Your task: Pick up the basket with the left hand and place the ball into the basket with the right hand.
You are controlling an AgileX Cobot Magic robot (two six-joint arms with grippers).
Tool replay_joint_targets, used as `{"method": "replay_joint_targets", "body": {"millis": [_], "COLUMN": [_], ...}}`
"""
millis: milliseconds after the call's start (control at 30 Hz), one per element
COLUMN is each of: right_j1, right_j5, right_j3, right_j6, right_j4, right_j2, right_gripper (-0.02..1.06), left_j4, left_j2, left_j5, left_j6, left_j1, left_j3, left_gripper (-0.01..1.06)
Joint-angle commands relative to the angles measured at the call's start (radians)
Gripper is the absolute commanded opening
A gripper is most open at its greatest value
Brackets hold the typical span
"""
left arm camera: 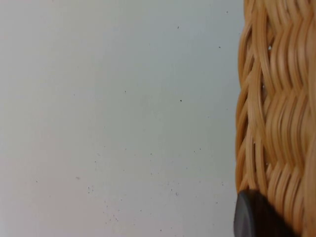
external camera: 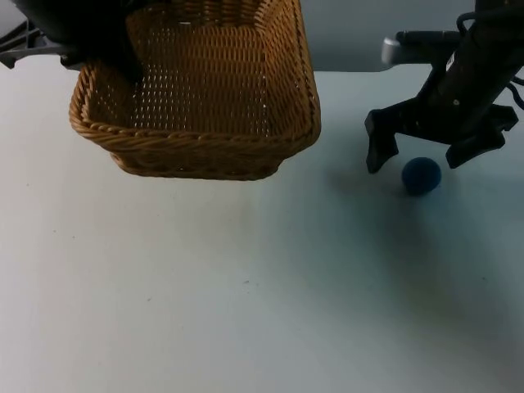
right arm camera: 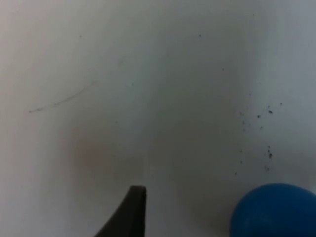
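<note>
The woven tan basket [external camera: 205, 106] is at the table's back left, empty inside. My left gripper [external camera: 115, 64] is at its left rim, shut on the wall. In the left wrist view a black fingertip [left arm camera: 252, 217] presses against the wicker wall [left arm camera: 279, 113]. The small blue ball [external camera: 421, 175] lies on the table at the right. My right gripper [external camera: 426, 151] hangs open just behind and above it, one finger on each side. In the right wrist view the ball [right arm camera: 274, 210] sits beside one black fingertip [right arm camera: 131, 212], apart from it.
The white table [external camera: 246, 286] stretches bare in front of the basket and ball. The grey partition wall [external camera: 352, 33] closes the back edge, just behind the basket and the right arm.
</note>
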Motion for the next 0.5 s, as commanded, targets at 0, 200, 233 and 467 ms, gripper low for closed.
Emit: {"method": "replay_joint_targets", "body": {"millis": [0, 200, 233, 467], "right_j1": [0.007, 0.007, 0.007, 0.007], "right_j5": [0.001, 0.004, 0.002, -0.006], "right_j3": [-0.006, -0.006, -0.006, -0.006], "right_j6": [0.001, 0.003, 0.003, 0.048], "right_j4": [-0.005, 0.0, 0.0, -0.023], "right_j2": [0.009, 0.033, 0.033, 0.033], "right_gripper": [1.02, 0.94, 0.9, 0.43], "left_j4": [-0.02, -0.02, -0.02, -0.02], "left_j2": [-0.004, -0.004, -0.004, -0.004], "left_j5": [-0.019, -0.019, -0.019, -0.017], "left_j6": [0.001, 0.001, 0.001, 0.001], "left_j1": [-0.003, -0.003, -0.003, -0.003], "left_j3": [0.001, 0.001, 0.001, 0.001], "left_gripper": [0.0, 0.0, 0.0, 0.0]}}
